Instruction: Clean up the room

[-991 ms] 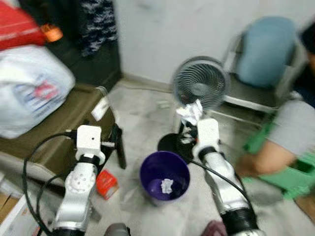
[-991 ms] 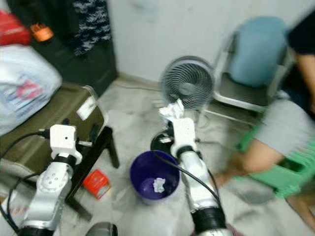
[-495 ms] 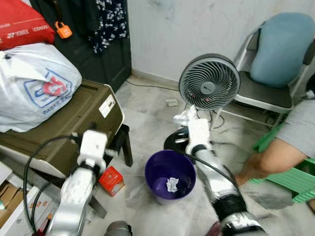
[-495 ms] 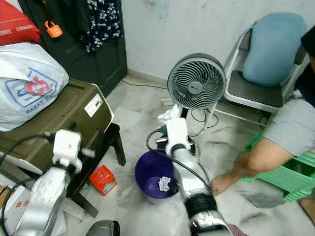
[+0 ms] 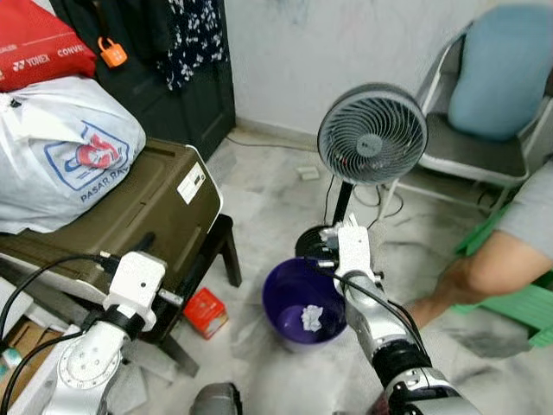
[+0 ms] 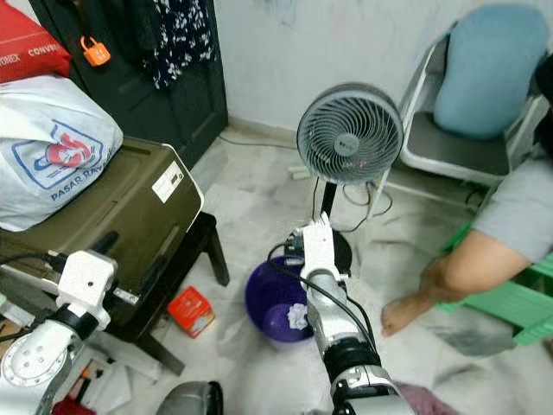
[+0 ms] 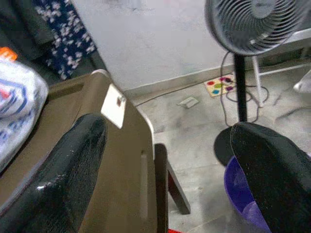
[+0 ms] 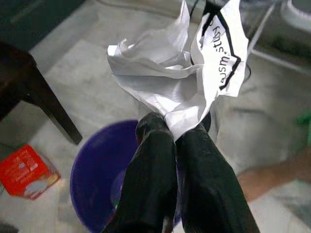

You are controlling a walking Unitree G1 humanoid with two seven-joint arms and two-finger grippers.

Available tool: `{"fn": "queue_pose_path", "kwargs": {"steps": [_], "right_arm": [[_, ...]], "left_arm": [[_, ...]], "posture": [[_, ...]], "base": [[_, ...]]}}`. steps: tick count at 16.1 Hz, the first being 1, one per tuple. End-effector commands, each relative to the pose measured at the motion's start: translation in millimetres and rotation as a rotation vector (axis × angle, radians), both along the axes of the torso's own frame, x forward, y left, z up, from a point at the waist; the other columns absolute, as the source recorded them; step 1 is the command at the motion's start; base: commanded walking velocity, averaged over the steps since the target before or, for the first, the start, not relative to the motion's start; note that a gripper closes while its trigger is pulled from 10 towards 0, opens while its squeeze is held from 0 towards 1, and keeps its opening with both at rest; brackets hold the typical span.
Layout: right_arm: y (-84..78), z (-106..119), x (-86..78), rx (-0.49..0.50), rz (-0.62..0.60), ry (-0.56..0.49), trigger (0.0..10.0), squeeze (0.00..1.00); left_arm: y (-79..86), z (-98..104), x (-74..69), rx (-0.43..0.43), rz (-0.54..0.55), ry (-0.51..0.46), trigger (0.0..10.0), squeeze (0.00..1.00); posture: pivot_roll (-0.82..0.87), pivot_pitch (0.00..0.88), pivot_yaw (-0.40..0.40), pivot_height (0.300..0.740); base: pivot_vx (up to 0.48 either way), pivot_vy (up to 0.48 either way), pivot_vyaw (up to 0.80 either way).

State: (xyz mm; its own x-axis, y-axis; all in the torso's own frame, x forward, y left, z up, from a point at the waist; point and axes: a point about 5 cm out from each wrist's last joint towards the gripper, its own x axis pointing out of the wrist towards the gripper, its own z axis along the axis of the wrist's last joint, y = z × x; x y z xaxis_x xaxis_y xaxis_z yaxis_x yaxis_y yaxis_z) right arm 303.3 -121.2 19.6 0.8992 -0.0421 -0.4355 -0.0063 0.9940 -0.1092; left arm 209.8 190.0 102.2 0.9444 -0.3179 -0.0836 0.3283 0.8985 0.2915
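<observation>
We see the right gripper (image 8: pixel 177 131) clamping crumpled white paper (image 8: pixel 184 82) just above the round purple plastic bin (image 5: pixel 302 298); left gripper (image 7: pixel 165 160) hangs open, farther off.

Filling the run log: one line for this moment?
right gripper: shut on crumpled paper, above purple bin | left gripper: open, idle | bin: one paper wad inside

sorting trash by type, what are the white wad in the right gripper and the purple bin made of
White wad: looks like paper, matte, sharply creased, with black print. Purple bin: probably plastic, with a smooth, slightly glossy moulded wall. The right gripper pinches the wad above the bin.
</observation>
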Motion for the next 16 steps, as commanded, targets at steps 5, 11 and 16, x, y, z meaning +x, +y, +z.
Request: {"fn": "queue_pose_path", "kwargs": {"steps": [5,11,16], "right_arm": [[-6.8,-8,0.0,-0.015,-0.108,0.033,10.0,0.0],[-5.1,-6,3.6,-0.014,-0.117,0.019,10.0,0.0],[-5.1,-6,3.6,-0.014,-0.117,0.019,10.0,0.0]], "left_arm": [[-18.2,25,-7.6,-0.028,-0.091,-0.005,10.0,0.0],[-11.2,27,-20.5,-0.01,-0.096,0.047,10.0,0.0],[-11.2,27,-20.5,-0.01,-0.096,0.047,10.0,0.0]], "posture": [[0.24,0.182,0.089,0.74],[0.27,0.211,0.127,0.74],[0.27,0.211,0.127,0.74]], "base": [[0.0,0.0,0.0],[0.0,0.0,0.0],[0.0,0.0,0.0]]}}
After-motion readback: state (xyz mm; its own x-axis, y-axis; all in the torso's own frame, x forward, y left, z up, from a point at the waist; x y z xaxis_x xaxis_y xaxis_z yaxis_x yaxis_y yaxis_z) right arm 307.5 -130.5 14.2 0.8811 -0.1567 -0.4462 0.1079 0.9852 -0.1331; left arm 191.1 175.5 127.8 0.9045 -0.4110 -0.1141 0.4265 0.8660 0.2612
